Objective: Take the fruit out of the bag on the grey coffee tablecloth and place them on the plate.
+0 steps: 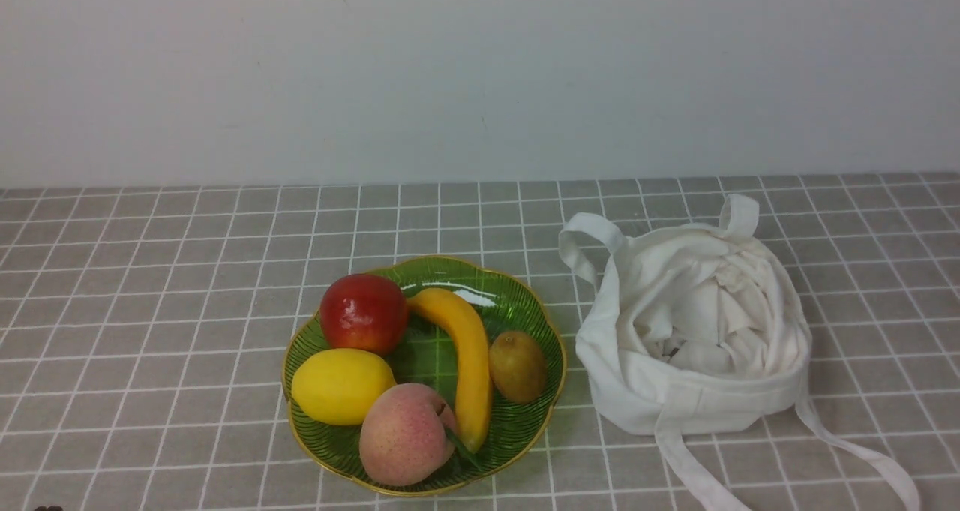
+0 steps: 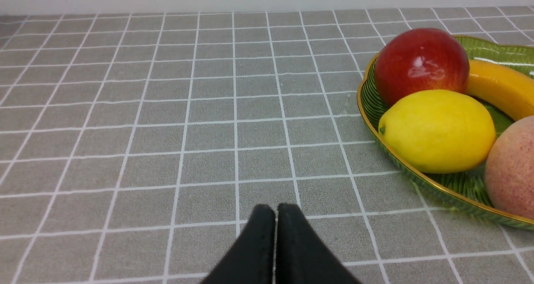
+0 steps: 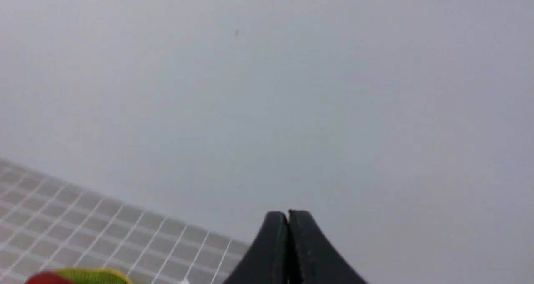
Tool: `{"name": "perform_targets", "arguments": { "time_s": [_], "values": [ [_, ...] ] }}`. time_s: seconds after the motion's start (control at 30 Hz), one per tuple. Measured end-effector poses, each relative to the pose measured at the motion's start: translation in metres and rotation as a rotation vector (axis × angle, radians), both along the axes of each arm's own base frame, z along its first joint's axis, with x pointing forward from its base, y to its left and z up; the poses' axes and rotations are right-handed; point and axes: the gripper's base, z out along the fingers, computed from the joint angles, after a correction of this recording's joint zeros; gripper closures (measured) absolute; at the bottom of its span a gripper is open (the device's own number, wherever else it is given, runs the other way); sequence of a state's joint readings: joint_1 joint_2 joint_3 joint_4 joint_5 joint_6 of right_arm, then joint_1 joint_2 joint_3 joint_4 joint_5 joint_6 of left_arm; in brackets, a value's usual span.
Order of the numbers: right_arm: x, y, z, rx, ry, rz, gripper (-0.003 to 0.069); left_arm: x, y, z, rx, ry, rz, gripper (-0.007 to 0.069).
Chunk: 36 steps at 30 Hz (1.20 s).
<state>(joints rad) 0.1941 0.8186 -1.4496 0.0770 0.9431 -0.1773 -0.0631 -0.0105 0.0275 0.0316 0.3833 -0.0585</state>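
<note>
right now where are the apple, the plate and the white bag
apple (image 1: 364, 314), front view, middle of its red skin
plate (image 1: 517, 428), front view, bare green ribbing by its near right rim
white bag (image 1: 675, 402), front view, its near outer wall

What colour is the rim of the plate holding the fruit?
Gold: a thin line edging the green plate, clearest in the left wrist view.
</note>
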Motion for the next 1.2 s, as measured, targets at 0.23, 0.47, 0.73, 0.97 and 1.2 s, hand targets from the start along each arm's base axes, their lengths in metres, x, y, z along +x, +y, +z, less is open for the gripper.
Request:
{"name": "perform_targets", "arguments": {
  "time_s": [0.23,0.47,0.73,0.97,1.2],
  "values": [
    [-0.097,-0.022,-0.068,0.206,-0.358,-0.019,0.0673,0.0,0.0,0.0,0.0,0.0,0.0,0.0632],
    [-0.118,-0.029,-0.147,0.153,-0.586,-0.061,0.0673,0.0,0.0,0.0,0.0,0.0,0.0,0.0632],
    [-0.101,-0.027,-0.175,0.1,-0.515,-0.079,0.0673,0.0,0.0,0.0,0.0,0.0,0.0,0.0632],
    [-0.093,-0.026,-0.187,0.079,-0.441,-0.089,0.0673,0.0,0.0,0.0,0.0,0.0,0.0,0.0632],
    [-0.079,-0.026,-0.218,0.039,-0.259,-0.141,0.0673,0.0,0.0,0.0,0.0,0.0,0.0,0.0632]
  ]
}}
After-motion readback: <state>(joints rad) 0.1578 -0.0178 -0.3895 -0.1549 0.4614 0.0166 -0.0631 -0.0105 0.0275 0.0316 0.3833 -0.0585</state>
